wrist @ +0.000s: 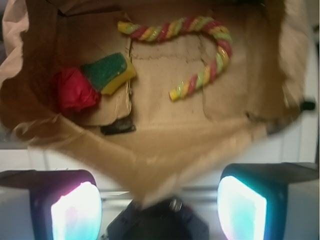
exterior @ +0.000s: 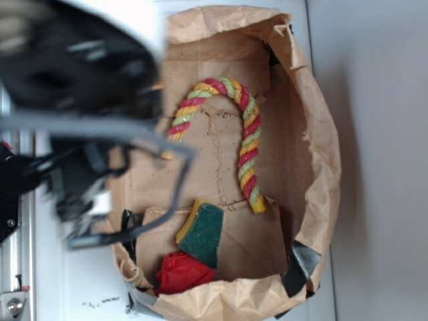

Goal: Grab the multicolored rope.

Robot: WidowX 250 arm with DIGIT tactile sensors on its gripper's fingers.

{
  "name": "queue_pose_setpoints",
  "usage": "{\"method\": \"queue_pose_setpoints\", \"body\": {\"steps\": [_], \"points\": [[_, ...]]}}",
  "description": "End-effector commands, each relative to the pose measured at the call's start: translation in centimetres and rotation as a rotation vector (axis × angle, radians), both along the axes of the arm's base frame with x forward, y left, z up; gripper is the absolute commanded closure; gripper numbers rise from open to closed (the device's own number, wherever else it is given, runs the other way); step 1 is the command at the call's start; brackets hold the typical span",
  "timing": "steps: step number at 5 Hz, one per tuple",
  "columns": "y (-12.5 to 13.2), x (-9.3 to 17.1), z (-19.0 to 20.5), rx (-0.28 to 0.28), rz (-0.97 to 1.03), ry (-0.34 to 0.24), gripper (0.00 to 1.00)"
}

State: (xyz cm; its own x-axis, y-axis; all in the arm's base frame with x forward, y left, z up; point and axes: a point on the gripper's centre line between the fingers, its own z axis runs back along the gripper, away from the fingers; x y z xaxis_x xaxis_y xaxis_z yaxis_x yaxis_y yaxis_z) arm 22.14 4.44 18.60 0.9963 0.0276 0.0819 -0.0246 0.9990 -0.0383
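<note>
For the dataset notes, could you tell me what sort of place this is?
Probably a lab tabletop setup: an opened brown paper bag on a pale surface holds a multicolored rope, a sponge and red cloth.

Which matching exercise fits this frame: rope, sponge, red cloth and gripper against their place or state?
Things:
1. multicolored rope
2. sponge
3. red cloth
4. gripper

Descriptions:
A. wadded beside the sponge, touching it
B. bent into a hook on the bag floor
C. open, outside the paper bag
D. green top, yellow base

Pairs: 1-B, 2-D, 3-A, 4-C
</note>
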Motion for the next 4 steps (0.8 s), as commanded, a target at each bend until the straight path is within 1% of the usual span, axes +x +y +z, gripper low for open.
{"method": "queue_pose_setpoints", "body": {"steps": [1, 2, 3, 4], "points": [[1.7, 4.8, -2.2, 0.045, -0.114, -0.102, 0.00], [1.9, 6.3, -3.6, 0.065, -0.144, -0.102, 0.00], [2.9, 7.4, -5.4, 0.089, -0.182, -0.100, 0.00], [4.1, 7.9, -6.4, 0.098, -0.192, -0.109, 0.00]]}}
